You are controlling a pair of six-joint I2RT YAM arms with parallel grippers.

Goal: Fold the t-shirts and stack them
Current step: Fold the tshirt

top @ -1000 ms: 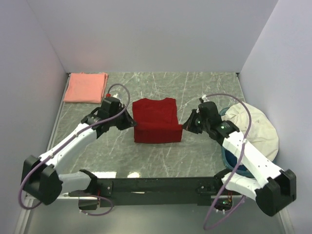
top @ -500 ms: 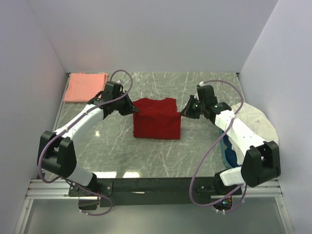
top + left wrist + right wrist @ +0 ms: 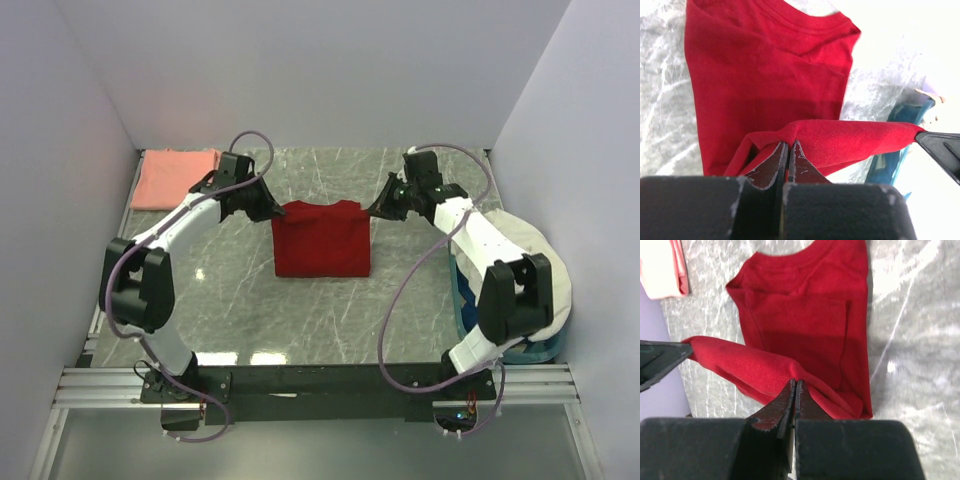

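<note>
Firmly clenched on a raised, taut fold of the deep red t-shirt (image 3: 322, 245), mid-frame on the tabletop (image 3: 300, 310): left gripper (image 3: 272, 209) at its upper left corner, right gripper (image 3: 376, 210) at upper right. Salmon-pink t-shirt (image 3: 175, 178) folded, upper left.

Cannot tell from above where the left gripper (image 3: 271, 209) and right gripper (image 3: 377, 209) tips end against the deep red t-shirt (image 3: 322, 243). Loses the salmon-pink t-shirt (image 3: 662, 265) past the right wrist view's edge. Blurs the blue container (image 3: 910, 109) in the left wrist view.
</note>
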